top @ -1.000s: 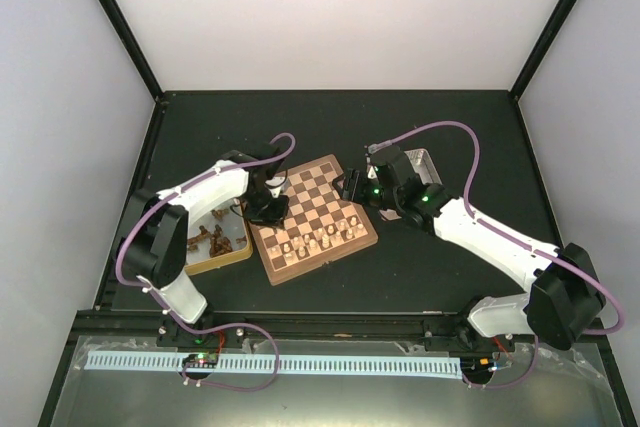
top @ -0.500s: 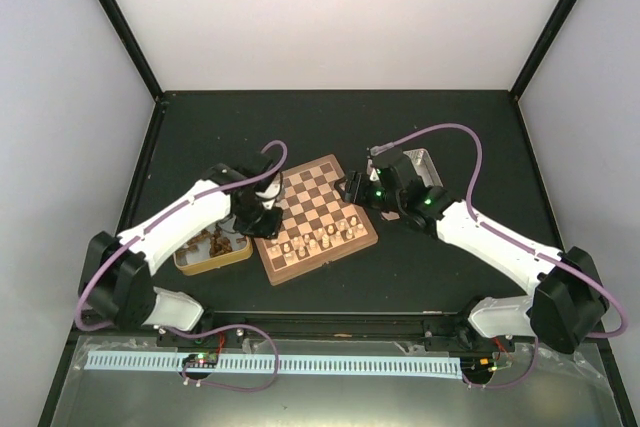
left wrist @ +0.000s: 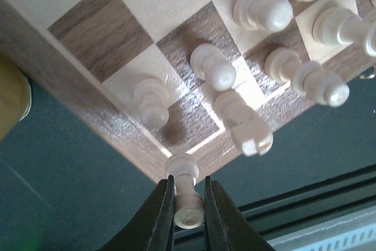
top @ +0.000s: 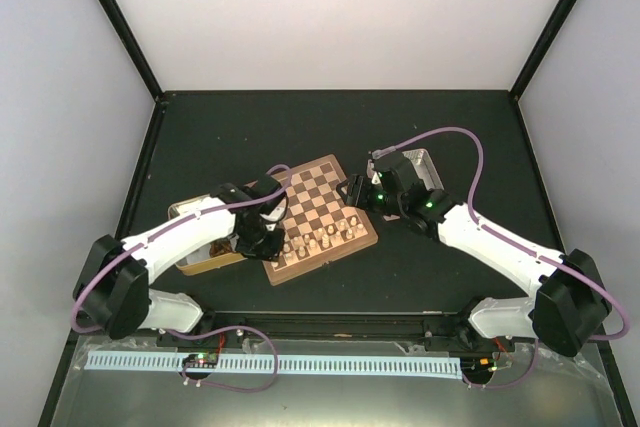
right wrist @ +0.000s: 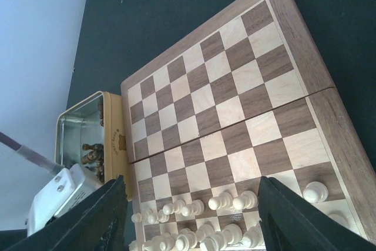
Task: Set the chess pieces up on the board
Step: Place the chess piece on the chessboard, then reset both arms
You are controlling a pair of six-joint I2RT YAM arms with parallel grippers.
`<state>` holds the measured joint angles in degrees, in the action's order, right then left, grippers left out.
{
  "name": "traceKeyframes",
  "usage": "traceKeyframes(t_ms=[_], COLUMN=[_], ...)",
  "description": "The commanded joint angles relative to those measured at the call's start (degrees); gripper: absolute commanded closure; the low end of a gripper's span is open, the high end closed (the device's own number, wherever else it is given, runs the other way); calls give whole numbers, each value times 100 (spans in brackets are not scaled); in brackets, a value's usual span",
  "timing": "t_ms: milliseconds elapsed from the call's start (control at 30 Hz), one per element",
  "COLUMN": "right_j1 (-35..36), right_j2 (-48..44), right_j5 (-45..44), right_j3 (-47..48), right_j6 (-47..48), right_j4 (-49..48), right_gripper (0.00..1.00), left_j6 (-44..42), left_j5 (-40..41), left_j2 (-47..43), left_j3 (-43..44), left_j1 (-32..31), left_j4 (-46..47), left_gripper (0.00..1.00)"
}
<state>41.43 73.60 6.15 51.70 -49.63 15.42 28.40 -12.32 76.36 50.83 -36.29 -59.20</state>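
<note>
Crowding the board's (left wrist: 76, 27) corner nearest the desk's (left wrist: 59, 192) front edge, chess pieces (left wrist: 212, 69) stand near the left fingers (left wrist: 161, 221) pinching a rook (left wrist: 188, 204); right fingers (right wrist: 100, 221) gape empty.

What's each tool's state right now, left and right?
Left tool: closed, holding a pale chess piece.
Right tool: open, holding nothing.

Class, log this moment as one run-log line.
left gripper: shut on chess piece at board corner | right gripper: open, empty, above board
</note>
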Motion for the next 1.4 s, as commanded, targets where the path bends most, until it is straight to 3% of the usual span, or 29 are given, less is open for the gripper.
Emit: traceKeyframes(t_ms=[0, 333, 600, 767, 967, 1200, 1367], right_j1=[0, 5, 4, 1, -1, 2, 4], right_j2=[-112, -66, -98, -196, -433, -678, -1099], right_j5=[-64, -65, -44, -50, -297, -701, -1356], right_j3=[-42, -20, -37, -55, -67, -96, -124], right_j6=[-21, 14, -2, -10, 62, 403, 1022], right_j4=[-136, -114, -101, -77, 138, 537, 1093], right_gripper=[39, 39, 39, 39, 39, 37, 36], left_j6=[183, 114, 63, 51, 208, 428, 403], left_j5=[-94, 32, 70, -29, 189, 1041, 1746], left_j2=[278, 651, 545, 363, -215, -1231, -2387], left_j3=[44, -18, 10, 52, 192, 310, 327], left_j1=[-48, -50, -46, -45, -49, -4, -1], left_j4=[471, 585, 485, 432, 240, 129, 406], left_gripper=[96, 92, 73, 68, 60, 53, 37])
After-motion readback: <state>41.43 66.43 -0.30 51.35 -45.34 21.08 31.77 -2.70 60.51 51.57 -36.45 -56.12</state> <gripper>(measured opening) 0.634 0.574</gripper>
